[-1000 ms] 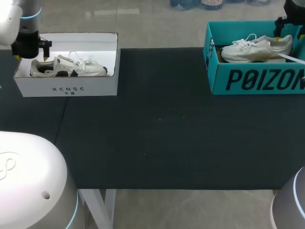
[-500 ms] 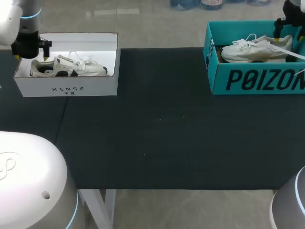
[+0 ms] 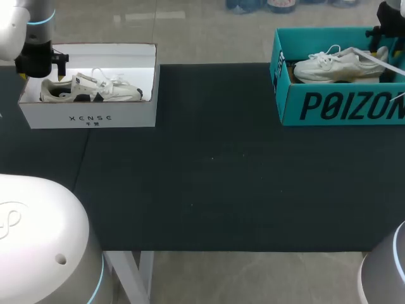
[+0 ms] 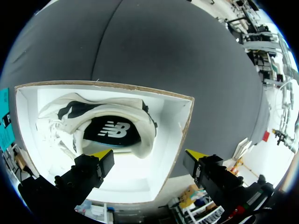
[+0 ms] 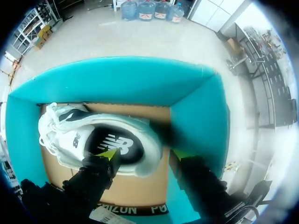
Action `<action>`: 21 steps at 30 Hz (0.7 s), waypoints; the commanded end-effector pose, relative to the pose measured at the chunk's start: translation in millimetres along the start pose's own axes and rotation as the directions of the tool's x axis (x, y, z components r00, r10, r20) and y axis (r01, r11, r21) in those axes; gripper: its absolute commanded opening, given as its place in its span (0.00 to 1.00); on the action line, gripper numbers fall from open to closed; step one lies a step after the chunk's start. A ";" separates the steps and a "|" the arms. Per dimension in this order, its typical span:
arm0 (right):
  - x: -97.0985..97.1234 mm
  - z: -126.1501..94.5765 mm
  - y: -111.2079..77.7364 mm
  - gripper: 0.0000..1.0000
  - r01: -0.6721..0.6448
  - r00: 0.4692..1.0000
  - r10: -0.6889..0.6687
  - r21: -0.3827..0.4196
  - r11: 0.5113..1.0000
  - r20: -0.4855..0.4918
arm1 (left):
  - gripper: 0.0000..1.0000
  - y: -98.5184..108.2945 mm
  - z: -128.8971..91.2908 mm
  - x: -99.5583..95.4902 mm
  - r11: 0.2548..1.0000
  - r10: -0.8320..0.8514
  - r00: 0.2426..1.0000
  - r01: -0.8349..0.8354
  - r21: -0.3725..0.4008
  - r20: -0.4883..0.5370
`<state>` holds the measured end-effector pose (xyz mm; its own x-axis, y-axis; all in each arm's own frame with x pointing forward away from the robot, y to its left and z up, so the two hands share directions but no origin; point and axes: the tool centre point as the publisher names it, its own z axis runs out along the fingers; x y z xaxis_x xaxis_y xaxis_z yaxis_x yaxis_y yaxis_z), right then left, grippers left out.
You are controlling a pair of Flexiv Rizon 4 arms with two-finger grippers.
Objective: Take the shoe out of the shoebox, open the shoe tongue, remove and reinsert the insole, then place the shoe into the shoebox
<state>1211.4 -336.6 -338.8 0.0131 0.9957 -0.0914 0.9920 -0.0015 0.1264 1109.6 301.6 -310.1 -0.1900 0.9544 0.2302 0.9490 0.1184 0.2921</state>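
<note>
Right claw [image 5: 145, 153] hangs spread over the teal shoebox [image 5: 117, 79] — one finger above the insole [image 5: 117, 140] of the white shoe [image 5: 65, 140] lying inside, the other just past its heel. Left claw [image 4: 149, 155], also spread, straddles a wall of the white shoebox [image 4: 175, 135], which holds a second shoe [image 4: 60, 109]. In the last second only the right claw has shifted — slightly heelward.

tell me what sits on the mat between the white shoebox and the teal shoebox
Nothing. In the head view, the stretch of dark mat between the white shoebox and the teal shoebox is bare.
</note>
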 end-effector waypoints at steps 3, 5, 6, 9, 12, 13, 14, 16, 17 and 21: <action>-2.5 9.3 10.4 0.20 -0.002 1.000 0.002 0.029 1.000 0.000 | 1.00 -0.6 -0.1 0.0 1.000 0.001 1.000 -0.001 -0.002 -0.001; -2.7 10.3 10.7 0.19 -0.001 1.000 0.001 0.030 1.000 0.002 | 1.00 -0.6 -0.1 0.0 1.000 0.001 1.000 -0.001 -0.002 -0.001; -3.1 10.6 10.8 0.19 -0.002 1.000 0.002 0.030 1.000 0.002 | 1.00 -0.6 -0.1 0.0 1.000 0.001 1.000 -0.001 -0.002 -0.001; -4.1 11.0 11.3 0.19 -0.003 1.000 0.003 0.027 1.000 0.005 | 1.00 -0.6 -0.1 0.0 1.000 0.001 1.000 -0.001 -0.002 -0.001; -5.2 10.7 12.0 0.20 -0.005 1.000 0.005 0.025 1.000 0.006 | 1.00 -0.6 -0.1 0.0 1.000 0.001 1.000 -0.001 -0.002 -0.001; -5.6 10.6 12.2 0.19 -0.006 1.000 0.006 0.024 1.000 0.006 | 1.00 -0.6 -0.1 0.0 1.000 0.001 1.000 -0.001 -0.002 -0.001; -5.7 10.6 12.2 0.19 -0.007 1.000 0.007 0.023 1.000 0.006 | 1.00 -0.6 -0.1 0.0 1.000 0.001 1.000 -0.001 -0.002 -0.001; -6.0 10.7 12.3 0.18 -0.008 1.000 0.008 0.022 1.000 0.007 | 1.00 -0.6 -0.1 0.0 1.000 0.001 1.000 -0.001 -0.002 -0.001; -6.1 10.8 12.4 0.17 -0.008 1.000 0.008 0.022 1.000 0.008 | 1.00 -0.6 -0.1 0.0 1.000 0.001 1.000 -0.001 -0.002 -0.001; -6.7 11.9 11.5 0.00 -0.009 1.000 0.009 0.019 1.000 0.008 | 1.00 -0.6 -0.1 0.0 1.000 0.001 1.000 -0.001 -0.002 -0.001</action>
<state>1213.5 -342.7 -344.3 0.0236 0.9945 -0.1022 0.9901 -0.0091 0.1403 1109.6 301.6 -310.1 -0.1900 0.9544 0.2302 0.9490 0.1184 0.2921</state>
